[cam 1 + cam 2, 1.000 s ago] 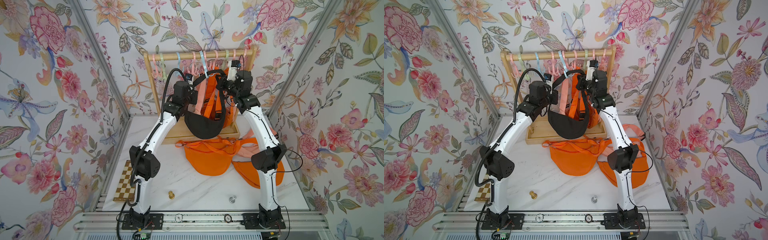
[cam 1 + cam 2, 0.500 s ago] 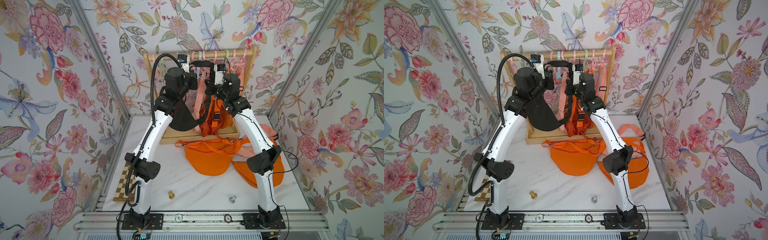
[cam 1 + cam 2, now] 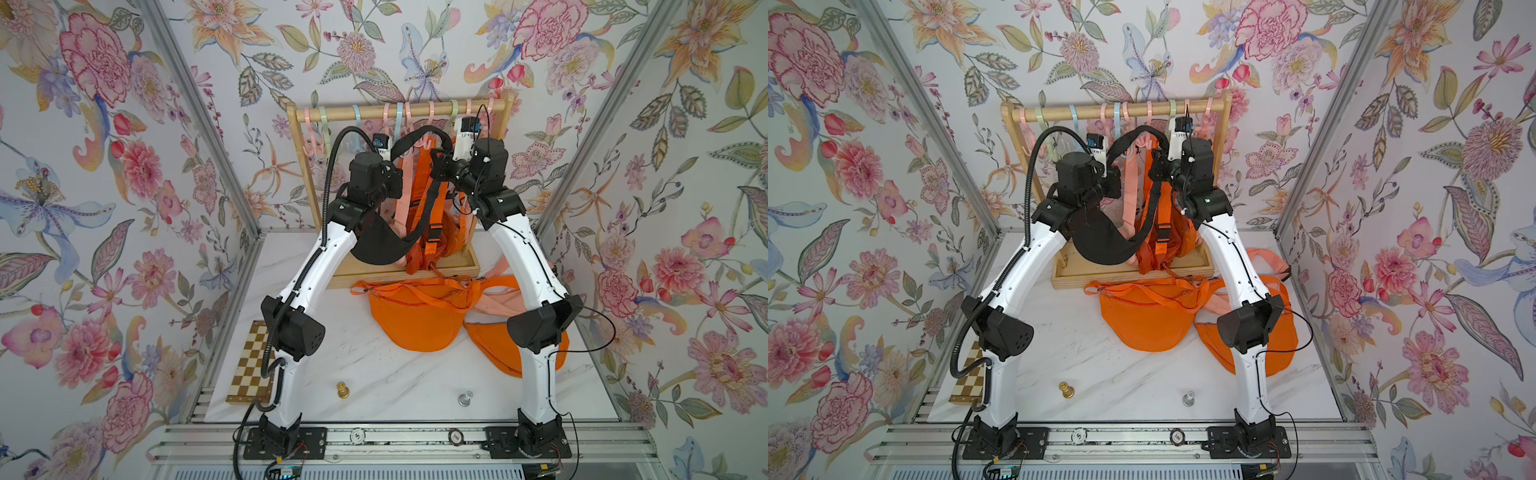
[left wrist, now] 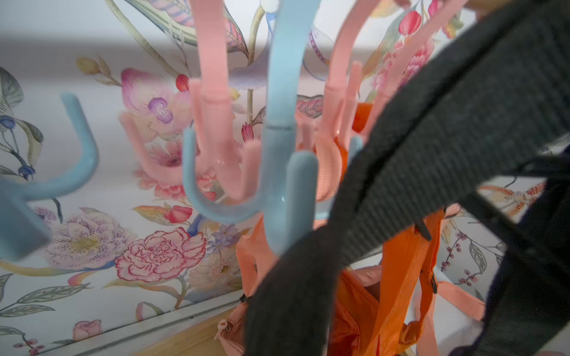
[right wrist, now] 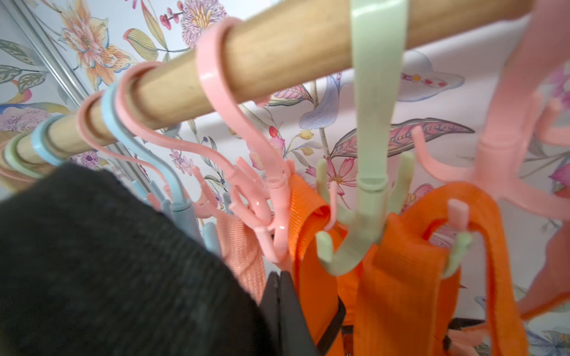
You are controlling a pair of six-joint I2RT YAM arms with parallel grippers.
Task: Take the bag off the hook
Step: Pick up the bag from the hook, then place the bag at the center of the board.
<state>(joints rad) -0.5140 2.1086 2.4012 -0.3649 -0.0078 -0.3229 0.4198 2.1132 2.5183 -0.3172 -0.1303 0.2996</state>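
Reaching high toward the rack [image 3: 399, 111] at the desk's [image 3: 374, 365] back edge, both arms bend steeply. The left gripper [image 3: 394, 160] and right gripper [image 3: 437, 160] clench the black bag's [image 3: 376, 245] strap [image 3: 419, 132]. Floral walls [image 3: 104, 208] enclose the marble. The pouch hangs between the arms, with the strap arching just beside the hooks [image 3: 398, 122].

White marble-look tabletop [image 3: 395, 374]. Folded brown-and-cream checkered chessboard [image 3: 249, 365] at near left edge, partly under arm. Small gold chess piece [image 3: 342, 390] upright near front, left of centre; silver chess piece [image 3: 465, 398] upright to its right, well apart. Two orange fabric pouch bags on table: one mid-table [image 3: 415, 324], another [image 3: 490, 345] right of it, edges overlapping. Two round chips [image 3: 358, 436] [image 3: 456, 436] on front metal rail.
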